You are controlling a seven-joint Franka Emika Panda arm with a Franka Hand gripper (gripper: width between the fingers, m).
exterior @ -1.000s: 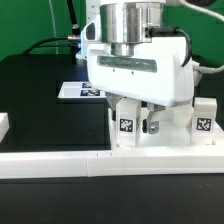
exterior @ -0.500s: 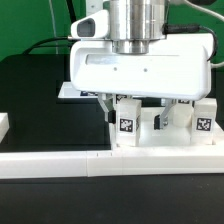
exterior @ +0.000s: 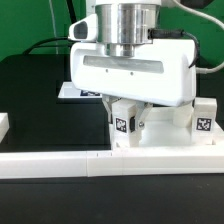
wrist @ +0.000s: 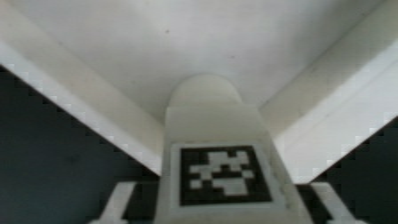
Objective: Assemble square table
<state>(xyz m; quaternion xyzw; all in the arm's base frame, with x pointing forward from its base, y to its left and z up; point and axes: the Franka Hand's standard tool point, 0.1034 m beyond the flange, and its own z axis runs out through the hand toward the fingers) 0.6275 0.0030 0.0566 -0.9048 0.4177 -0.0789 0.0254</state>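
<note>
From the exterior view's left: a long white L-shaped rail [exterior: 60,159] runs across the front of the black table [exterior: 40,95], and the flat white marker board [exterior: 70,91] lies further back. My white two-finger gripper [exterior: 128,122] hangs over the large white plastic square table top [exterior: 165,128], which stands against the rail toward the exterior view's right. A small white block leg with a black-and-white tag [exterior: 123,117] sits right under my tool; another tagged leg [exterior: 204,115] stands at the far right. The wrist view also shows that first leg [wrist: 217,135] between my fingers [wrist: 121,200], against the top's pale angled surfaces. The pads press it. Since a second ago my body has barely shifted but turned more broadside.
</note>
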